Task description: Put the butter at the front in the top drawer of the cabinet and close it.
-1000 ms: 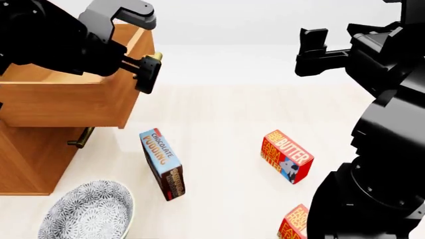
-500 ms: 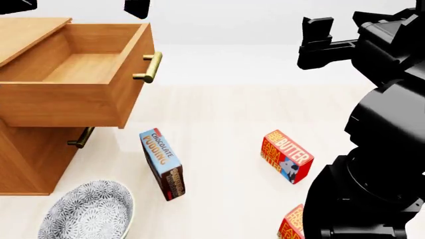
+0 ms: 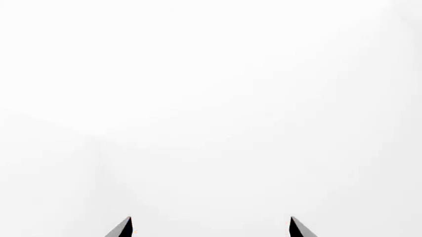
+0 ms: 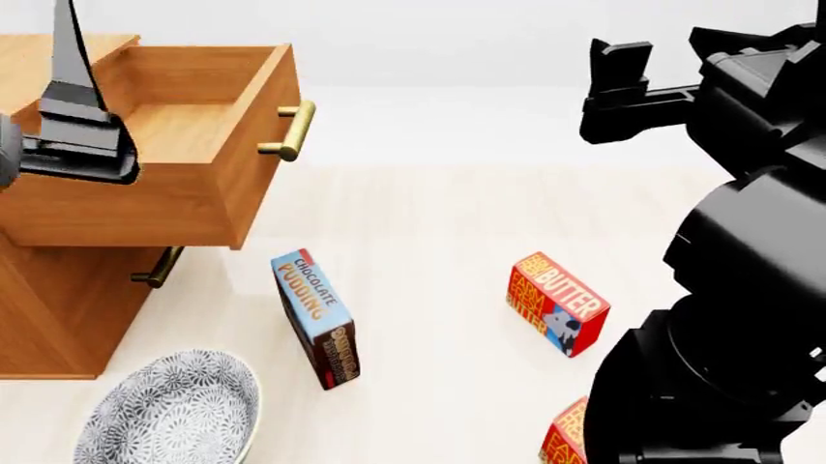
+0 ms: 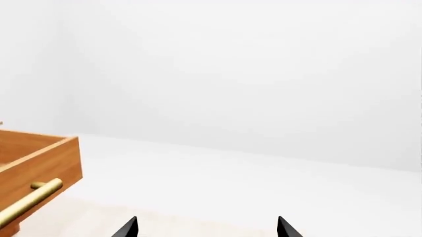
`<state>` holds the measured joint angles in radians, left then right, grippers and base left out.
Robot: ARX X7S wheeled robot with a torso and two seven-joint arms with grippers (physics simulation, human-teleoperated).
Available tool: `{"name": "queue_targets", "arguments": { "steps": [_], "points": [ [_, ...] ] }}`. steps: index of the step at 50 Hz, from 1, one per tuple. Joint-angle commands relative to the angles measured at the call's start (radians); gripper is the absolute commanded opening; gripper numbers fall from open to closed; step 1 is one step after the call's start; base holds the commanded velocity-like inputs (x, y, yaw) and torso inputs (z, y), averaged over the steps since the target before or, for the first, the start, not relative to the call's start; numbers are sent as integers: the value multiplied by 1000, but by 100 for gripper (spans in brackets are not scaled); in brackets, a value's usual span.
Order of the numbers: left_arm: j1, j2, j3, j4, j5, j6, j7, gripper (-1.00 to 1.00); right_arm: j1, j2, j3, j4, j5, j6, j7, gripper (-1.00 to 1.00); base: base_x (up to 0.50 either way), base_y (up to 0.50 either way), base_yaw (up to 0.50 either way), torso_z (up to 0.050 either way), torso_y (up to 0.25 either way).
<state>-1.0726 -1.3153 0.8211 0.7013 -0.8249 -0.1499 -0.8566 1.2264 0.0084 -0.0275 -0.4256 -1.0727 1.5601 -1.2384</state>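
On the pale surface (image 4: 439,222), near the head view's middle: the task scene, listed below.
Butter: the butter (image 4: 558,303) is a red-orange carton with a blue panel on one end, lying on the surface well apart from the cabinet and touched by neither pincer.
Second butter carton: a second butter carton (image 4: 570,435) with the same lettering sits at the view's lower edge, partly hidden behind the black right arm (image 4: 722,319); it is the one nearer the robot.
Top drawer: the top drawer (image 4: 168,145) stands pulled out, its wooden floor bare where visible, its brass bar handle (image 4: 290,131) on the front panel; the right wrist view shows the same drawer (image 5: 36,160) and handle (image 5: 29,201) from the side.
Cabinet: the cabinet (image 4: 58,309) stands at the head view's left, with a lower drawer's handle (image 4: 158,268) showing beneath the open drawer.
Pudding carton: a blue-and-brown chocolate pudding carton (image 4: 315,318) stands between the cabinet and the butter.
Bowl: a patterned bowl (image 4: 170,411) rests just in front of the cabinet.
Left pincer: the left pincer (image 3: 209,228) shows only two dark tips set wide apart in its wrist view, gripping nothing, against plain white; in the head view a dark part of the left arm (image 4: 75,116) covers the drawer's near side.
Right pincer: the right pincer (image 5: 207,228) shows its tips spread with nothing between them; in the head view it (image 4: 617,87) is held high above the surface, far from both butter cartons.
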Motion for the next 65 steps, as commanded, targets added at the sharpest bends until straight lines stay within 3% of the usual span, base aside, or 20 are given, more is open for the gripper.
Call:
{"name": "queue_targets", "arguments": {
  "steps": [1,6,12,24,35,55,65],
  "points": [
    [352,-250,118,135,310,404,-283,100,-32,2,-15,-31,-48,-1,-34,100,0,0,0,0,0],
    [399,-254,162,107,366,448,-315,100,-61,22,-62,-58,-141,-3,-99,100,0,0,0,0,0],
    [441,-249,201,85,402,480,-322,100,-116,105,-224,-61,-370,3,-331,100,0,0,0,0,0],
    [465,-252,220,80,440,508,-327,100,-318,232,-266,-165,-293,10,-332,100,0,0,0,0,0],
    [452,-238,203,86,418,498,-296,100,-241,415,-272,-144,13,10,-332,100,0,0,0,0,0],
    [458,-216,202,66,425,521,-275,100,-122,303,-202,232,196,-198,-142,100,0,0,0,0,0],
    [459,-193,201,60,424,516,-259,100,-2,248,-245,554,246,-276,-47,100,0,0,0,0,0]
  ]
}}
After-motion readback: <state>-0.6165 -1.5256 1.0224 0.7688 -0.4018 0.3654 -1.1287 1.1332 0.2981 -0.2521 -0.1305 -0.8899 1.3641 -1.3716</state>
